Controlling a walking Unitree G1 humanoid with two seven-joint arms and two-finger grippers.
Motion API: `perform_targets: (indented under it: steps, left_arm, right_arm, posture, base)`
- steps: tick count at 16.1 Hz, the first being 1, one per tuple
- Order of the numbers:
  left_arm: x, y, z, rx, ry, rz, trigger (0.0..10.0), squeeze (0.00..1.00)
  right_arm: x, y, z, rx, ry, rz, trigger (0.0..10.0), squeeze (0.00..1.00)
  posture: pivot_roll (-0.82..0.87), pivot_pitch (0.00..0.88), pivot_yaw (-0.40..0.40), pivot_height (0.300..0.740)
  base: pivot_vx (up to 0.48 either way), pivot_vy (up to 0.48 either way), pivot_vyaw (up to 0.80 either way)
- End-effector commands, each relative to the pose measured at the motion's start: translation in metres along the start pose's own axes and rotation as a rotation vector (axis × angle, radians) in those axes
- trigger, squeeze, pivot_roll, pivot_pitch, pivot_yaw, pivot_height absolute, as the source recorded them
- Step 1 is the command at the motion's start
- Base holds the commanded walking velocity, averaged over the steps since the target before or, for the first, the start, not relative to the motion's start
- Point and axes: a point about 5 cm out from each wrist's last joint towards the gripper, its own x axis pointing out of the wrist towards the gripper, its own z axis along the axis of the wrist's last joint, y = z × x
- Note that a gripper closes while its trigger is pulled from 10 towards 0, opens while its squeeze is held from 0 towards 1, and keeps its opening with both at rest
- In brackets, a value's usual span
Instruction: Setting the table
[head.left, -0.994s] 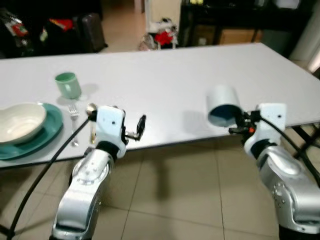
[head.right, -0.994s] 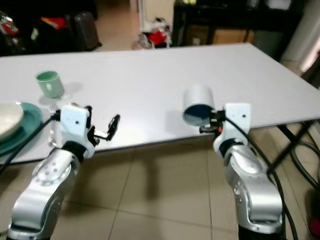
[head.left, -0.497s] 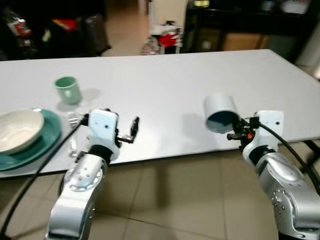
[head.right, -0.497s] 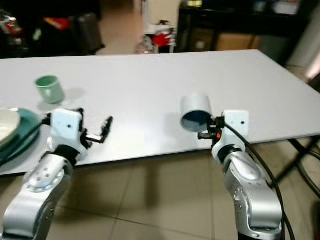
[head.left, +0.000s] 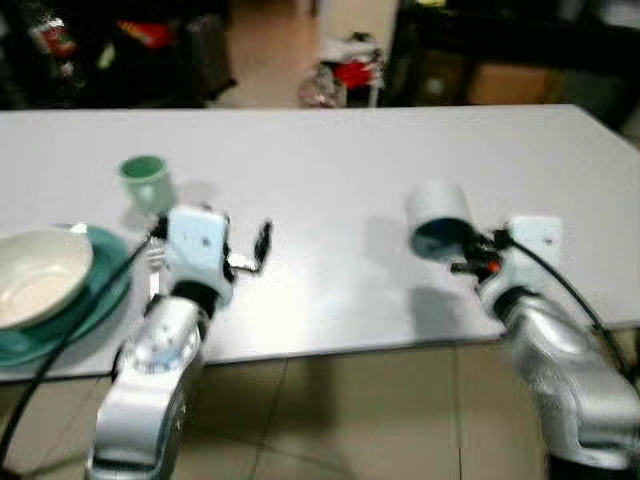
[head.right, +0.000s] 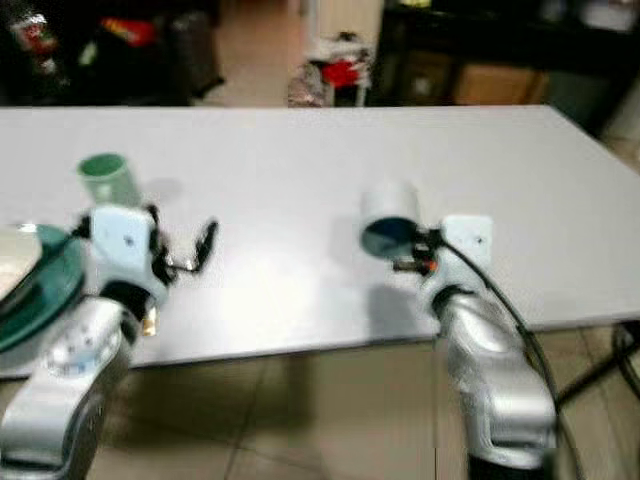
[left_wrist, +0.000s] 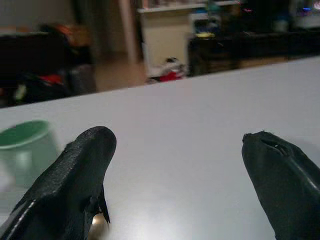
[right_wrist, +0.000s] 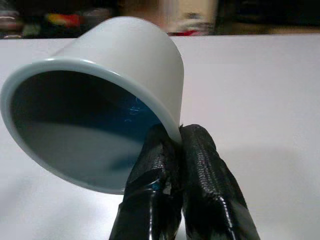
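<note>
My right gripper (right_wrist: 179, 137) is shut on the rim of a pale cup with a blue inside (head.left: 437, 218); the cup is tipped with its mouth toward me and held above the white table (head.left: 330, 150). My left gripper (head.left: 262, 245) is open with nothing between its fingers, low over the table to the left of centre. At the left sit a small green cup (head.left: 145, 182), a white bowl (head.left: 38, 275) on a teal plate (head.left: 100, 300), and cutlery half hidden behind my left wrist.
The table's near edge (head.left: 350, 345) runs just below both wrists, with tiled floor (head.left: 380, 420) under it. Beyond the far edge are dark furniture and red and white items on the floor (head.left: 345, 70).
The whole view has shifted as I moved closer to the table; both arms now reach farther over its top. The right gripper still holds the cup; the left stays open.
</note>
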Motion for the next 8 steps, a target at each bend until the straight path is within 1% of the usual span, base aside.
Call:
perform_targets:
  steps: [1,3,5,6,8]
  left_arm:
    - [0.001,-0.003,-0.002,-0.013,0.012,-0.008,10.0,0.00]
    - [0.002,-0.002,-0.001,-0.010,0.009,0.002,10.0,0.00]
    - [-0.001,0.003,0.001,0.001,0.001,0.015,10.0,0.00]
    - [-0.004,0.010,-0.001,0.020,0.006,0.048,10.0,0.00]
    - [-0.008,0.016,-0.003,0.045,0.022,0.062,10.0,0.00]
  right_arm:
    - [-0.001,-0.005,0.006,-0.016,-0.026,-0.015,10.0,0.00]
    - [0.004,-0.006,0.007,-0.022,-0.026,-0.003,10.0,0.00]
    - [0.009,-0.002,0.008,-0.021,-0.027,0.017,10.0,0.00]
    - [0.019,0.003,0.008,-0.003,-0.007,0.060,10.0,0.00]
    - [0.027,0.014,0.011,-0.019,0.008,0.130,10.0,0.00]
  posture:
    - [-0.11,0.012,-0.030,0.740]
    - [-0.09,0.005,-0.038,0.740]
    - [-0.06,0.000,-0.060,0.740]
    - [-0.05,0.000,-0.067,0.740]
    - [-0.04,0.000,-0.077,0.740]
  base:
    - [0.334,0.000,0.00]
    - [0.332,0.000,0.00]
    - [0.328,0.000,0.00]
    - [0.000,0.000,0.00]
    - [0.000,0.000,0.00]
